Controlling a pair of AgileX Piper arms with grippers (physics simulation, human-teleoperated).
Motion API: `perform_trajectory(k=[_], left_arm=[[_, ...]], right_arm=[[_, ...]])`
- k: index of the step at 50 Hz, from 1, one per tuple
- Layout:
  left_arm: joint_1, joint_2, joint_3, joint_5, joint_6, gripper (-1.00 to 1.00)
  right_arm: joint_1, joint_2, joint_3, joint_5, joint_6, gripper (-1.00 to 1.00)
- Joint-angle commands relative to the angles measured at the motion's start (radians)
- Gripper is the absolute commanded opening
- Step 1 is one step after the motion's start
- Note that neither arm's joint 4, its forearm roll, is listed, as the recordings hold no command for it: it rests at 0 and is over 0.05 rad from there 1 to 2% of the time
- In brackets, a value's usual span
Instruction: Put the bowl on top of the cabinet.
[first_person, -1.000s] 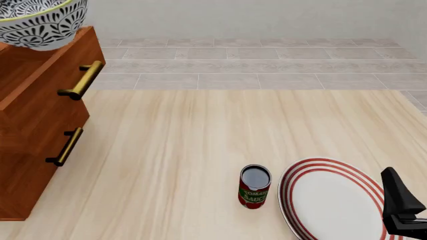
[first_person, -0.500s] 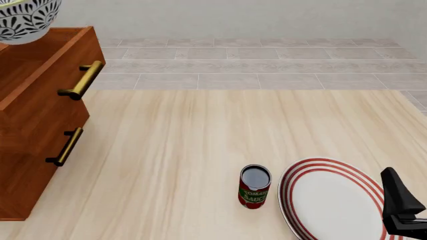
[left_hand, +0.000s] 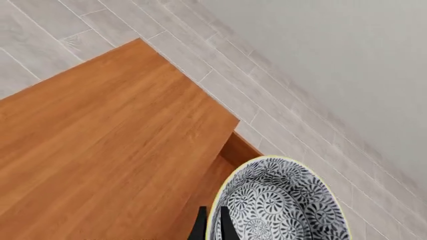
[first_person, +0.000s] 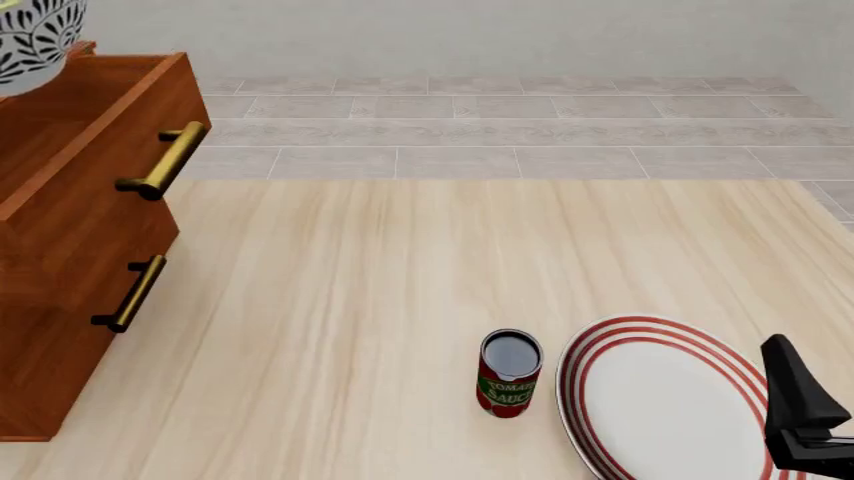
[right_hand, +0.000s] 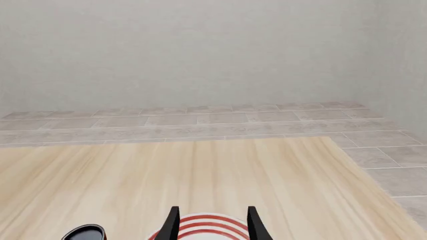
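The bowl (left_hand: 283, 202), black-and-white floral with a pale rim, hangs over the cabinet (left_hand: 100, 150) near its corner. My left gripper (left_hand: 212, 227) is shut on the bowl's rim, one finger inside and one outside. In the front view only part of the bowl (first_person: 30, 45) shows at the top left corner, above the reddish-brown cabinet (first_person: 67, 260) with its brass handles; the left gripper itself is out of that view. My right gripper (right_hand: 213, 222) is open and holds nothing, low over the red-ringed plate (right_hand: 203, 225) at the table's near right.
A tomato sauce can (first_person: 510, 373) stands upright just left of the plate (first_person: 667, 400). The right arm (first_person: 801, 410) shows at the bottom right edge. Light wood table (first_person: 400, 270) spreads between the cabinet and the can; tiled floor and a wall lie beyond.
The bowl has moved left and slightly up, sliding further out of the front view's top left corner above the cabinet. The right arm, can and plate have not moved.
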Motion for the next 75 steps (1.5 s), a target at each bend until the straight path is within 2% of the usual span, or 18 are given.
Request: perform_trajectory(k=[1, 6, 8, 18, 21, 27, 30, 36, 75], left_arm=[[0.045, -0.024, 0.033, -0.022, -0.03, -1.0], [0.06, -0.025, 0.029, -0.019, -0.043, -1.0], [0.073, -0.014, -0.023, 0.019, -0.039, -1.0], [0.114, -0.018, 0.034, -0.026, -0.051, -1.0], [0.127, -0.004, -0.009, 0.002, -0.048, -1.0], [0.153, 0.004, -0.024, 0.01, -0.038, -1.0], [0.161, -0.007, 0.022, -0.025, -0.037, -1.0], [0.176, -0.009, 0.037, -0.036, -0.036, -1.0], [0.266, 0.004, 0.06, -0.058, -0.068, -1.0]], right_arm=[[0.002, 0.0, -0.001, 0.002, -0.003, 1.0], [0.003, 0.0, -0.003, 0.004, -0.005, 1.0], [0.003, 0.0, -0.001, 0.003, -0.004, 1.0], [0.002, 0.0, -0.005, 0.006, -0.001, 1.0], [0.001, 0.001, -0.005, 0.006, 0.001, 1.0], [0.0, 0.001, -0.002, 0.003, 0.002, 1.0], [0.0, 0.001, -0.002, 0.002, 0.003, 1.0], [0.0, 0.001, -0.003, 0.003, 0.003, 1.0], [-0.002, 0.002, 0.0, 0.001, 0.002, 1.0]])
